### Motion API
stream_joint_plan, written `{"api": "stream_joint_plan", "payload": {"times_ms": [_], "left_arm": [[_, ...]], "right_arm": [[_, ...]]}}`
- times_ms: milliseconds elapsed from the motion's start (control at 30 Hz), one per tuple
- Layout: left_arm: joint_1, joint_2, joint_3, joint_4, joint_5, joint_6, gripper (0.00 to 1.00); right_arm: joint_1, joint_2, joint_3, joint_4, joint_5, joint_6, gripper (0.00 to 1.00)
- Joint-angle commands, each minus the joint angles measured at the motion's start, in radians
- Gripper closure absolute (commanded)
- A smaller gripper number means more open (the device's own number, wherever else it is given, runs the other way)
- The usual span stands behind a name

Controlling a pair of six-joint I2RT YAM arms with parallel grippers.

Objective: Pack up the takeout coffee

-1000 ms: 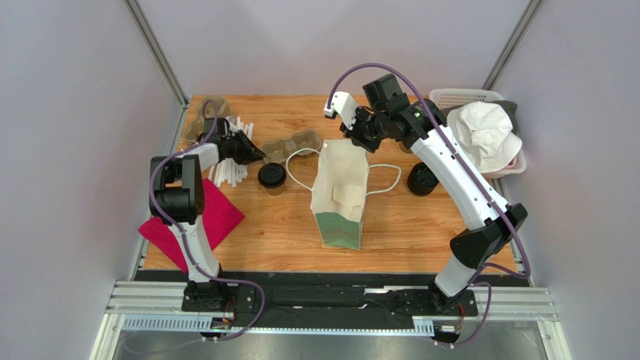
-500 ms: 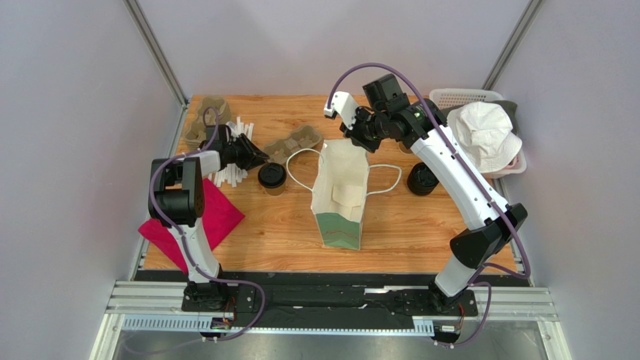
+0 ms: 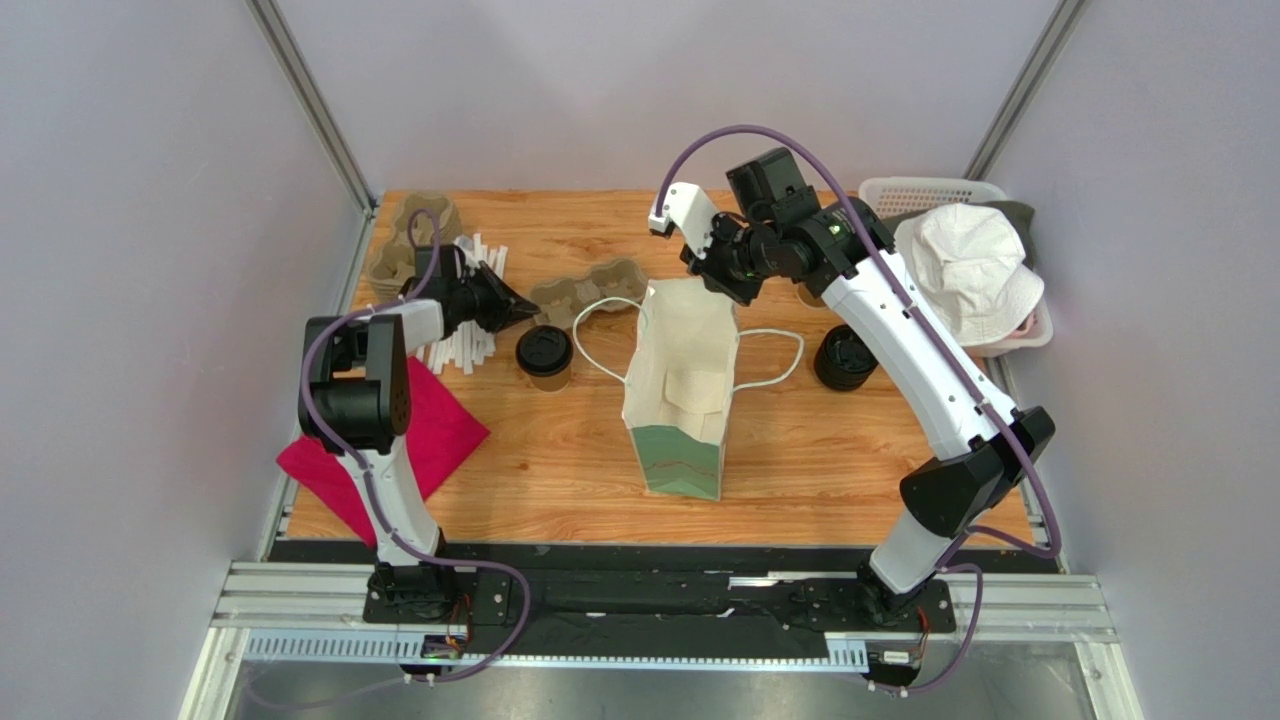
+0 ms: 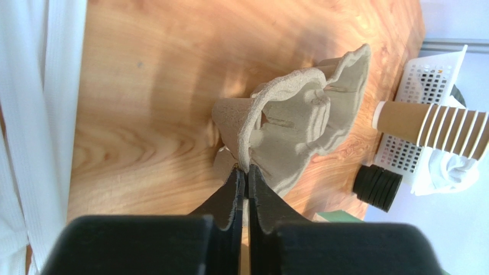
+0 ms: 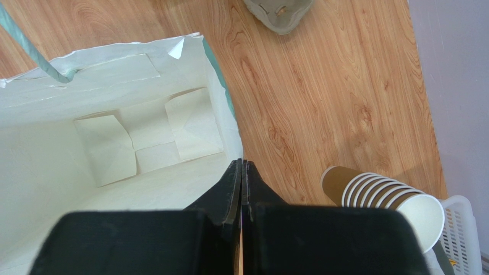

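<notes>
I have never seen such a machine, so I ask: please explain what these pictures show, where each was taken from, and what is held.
These are two robot arms bolted at the near edge of a wooden table. Each ends in a two-finger gripper. The wide picture looks down from above; the other two come from cameras on the wrists. The left gripper pinches the edge of a grey pulp cup carrier. The right gripper pinches the rim of a white paper bag, which stands open. Also on the table: the takeout coffee, brown with a black lid, a pink cloth, white sticks, a stack of lidless paper cups and a white basket.
</notes>
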Motion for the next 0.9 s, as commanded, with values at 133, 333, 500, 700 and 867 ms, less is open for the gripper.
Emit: {"api": "stream_joint_plan", "payload": {"times_ms": [133, 333, 500, 700, 867], "left_arm": [[-0.005, -0.048, 0.124, -0.012, 0.025, 0.039, 1.0], [-0.006, -0.162, 0.28, -0.192, 0.032, 0.17, 1.0], [-0.018, -0.294, 0.382, -0.396, 0.025, 0.338, 1.0], [-0.075, -0.516, 0.426, -0.686, 0.012, 0.623, 1.0], [-0.132, -0.671, 0.46, -0.993, 0.008, 0.995, 1.0]], "right_arm": [[-0.036, -0.058, -0.003, 0.017, 0.005, 0.036, 1.0], [-0.102, -0.122, -0.015, 0.001, 0.005, 0.037, 1.0], [-0.145, -0.213, -0.067, -0.005, -0.002, 0.036, 1.0], [-0.155, -0.296, -0.116, -0.008, -0.004, 0.042, 1.0], [-0.155, -0.351, -0.13, -0.028, -0.041, 0.054, 1.0]]}}
